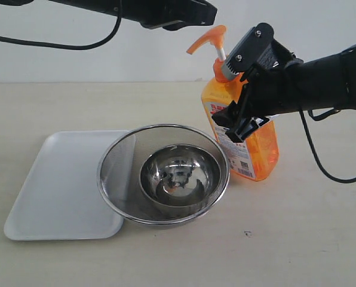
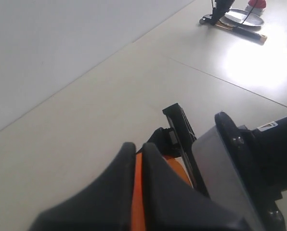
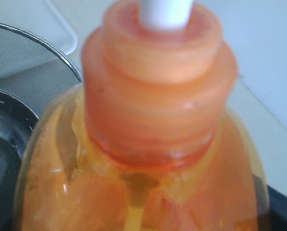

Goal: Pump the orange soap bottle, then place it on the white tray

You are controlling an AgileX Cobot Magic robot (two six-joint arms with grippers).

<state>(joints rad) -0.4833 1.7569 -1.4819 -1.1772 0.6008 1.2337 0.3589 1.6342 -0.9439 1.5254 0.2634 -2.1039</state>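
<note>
The orange soap bottle [image 1: 263, 149] is tall, flat-sided, see-through plastic. Its orange pump head [image 1: 206, 38] sits on a white stem, and a white label [image 1: 234, 147] with red and blue print covers its front. It leans slightly, with its base at the pale matte table [image 1: 297, 239], just right of the bowls and off the white tray [image 1: 52, 185].

The tray is flat and smooth, a rectangle with rounded corners and a low rim. A round wire-mesh strainer [image 1: 114, 156] overlaps its right edge, and a shiny steel bowl [image 1: 179, 177] sits inside the strainer.

In all there is one bottle, one tray, two bowls and two black arms.

The right gripper [image 1: 244, 122] clasps the bottle's body below the shoulder, its jaws wide around the flat sides. In the right wrist view the ribbed orange collar [image 3: 158, 96] fills the frame.

The left gripper [image 1: 190, 15] hangs just above the pump head. Its jaws are almost together, with only a thin orange slit showing between them.
</note>
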